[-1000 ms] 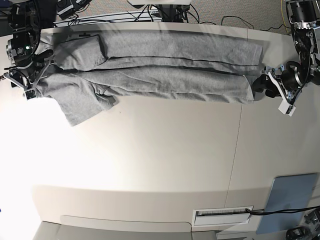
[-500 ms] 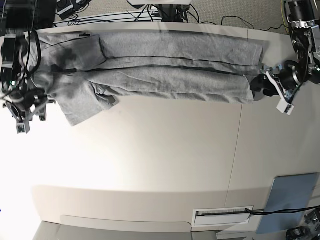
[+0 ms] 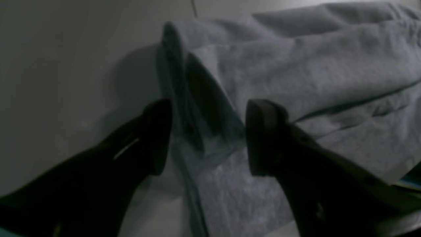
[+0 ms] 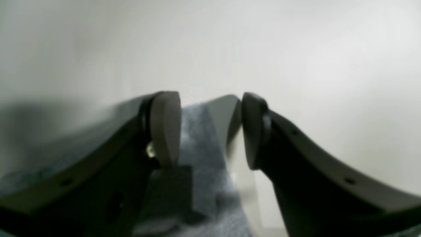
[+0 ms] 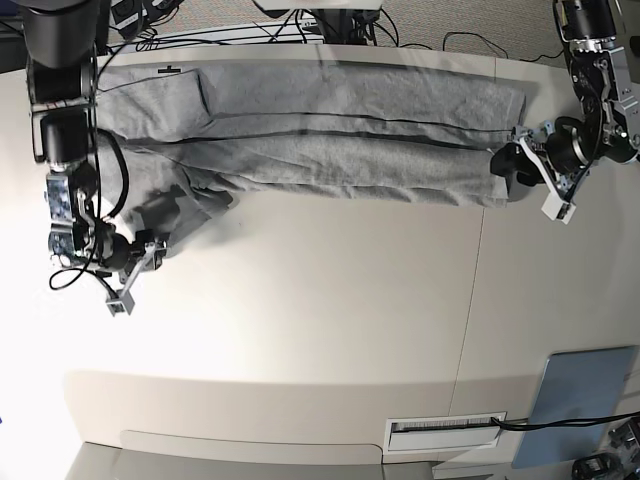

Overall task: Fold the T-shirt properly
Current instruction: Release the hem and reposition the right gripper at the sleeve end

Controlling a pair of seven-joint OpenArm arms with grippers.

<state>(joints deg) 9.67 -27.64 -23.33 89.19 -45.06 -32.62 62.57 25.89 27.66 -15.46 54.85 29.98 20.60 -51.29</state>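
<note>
The heather-grey T-shirt [image 5: 340, 140] lies folded lengthwise into a long band across the far side of the table, plain side up, with one sleeve [image 5: 185, 210] hanging toward the front at the left. My left gripper [image 5: 508, 165] is at the band's right end. In the left wrist view it [image 3: 207, 138] is open, its dark fingers [image 3: 263, 131] astride the layered hem of the T-shirt [image 3: 312, 65]. My right gripper [image 5: 140, 258] is at the sleeve's front corner. It is open too [image 4: 210, 131], with a tip of grey cloth [image 4: 200, 141] between the pads.
The white table [image 5: 320, 330] has a seam [image 5: 475, 300] running front to back on the right. A grey-blue panel [image 5: 580, 400] and a white slotted plate [image 5: 445, 432] sit at the front right. Cables [image 5: 330, 25] lie beyond the far edge.
My right arm has swung from the shirt's far left corner down the left edge to the sleeve's front corner. My left gripper has edged closer onto the shirt's right end.
</note>
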